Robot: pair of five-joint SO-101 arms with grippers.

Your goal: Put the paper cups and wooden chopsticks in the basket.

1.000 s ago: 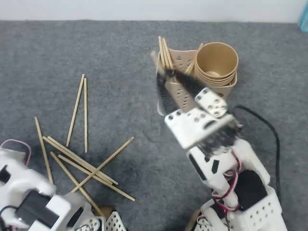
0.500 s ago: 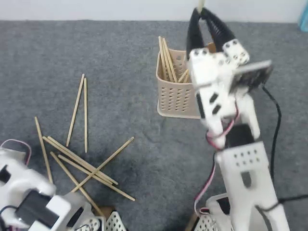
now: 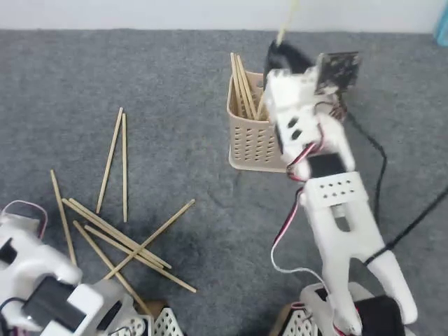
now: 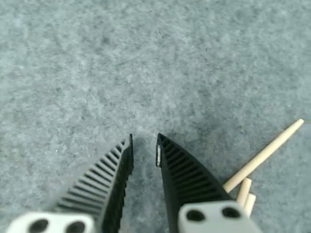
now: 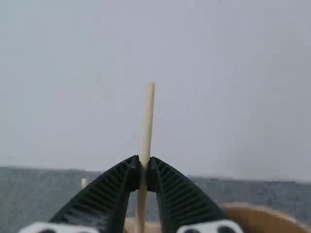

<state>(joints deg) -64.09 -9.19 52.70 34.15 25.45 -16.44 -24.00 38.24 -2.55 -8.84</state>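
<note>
Grey carpet (image 3: 175, 91) below a pale wall (image 3: 140, 14)

The desk (image 3: 168, 84) is mottled grey. The basket (image 3: 250, 145) is beige, dotted with holes. The chopsticks (image 3: 124, 168) are pale wood. The left pincer (image 4: 144, 148) and right pincer (image 5: 142, 171) are black, ribbed.

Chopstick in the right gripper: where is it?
Chopstick is pinched in the right gripper, tip up, above the basket at the far side of the high view.
</note>
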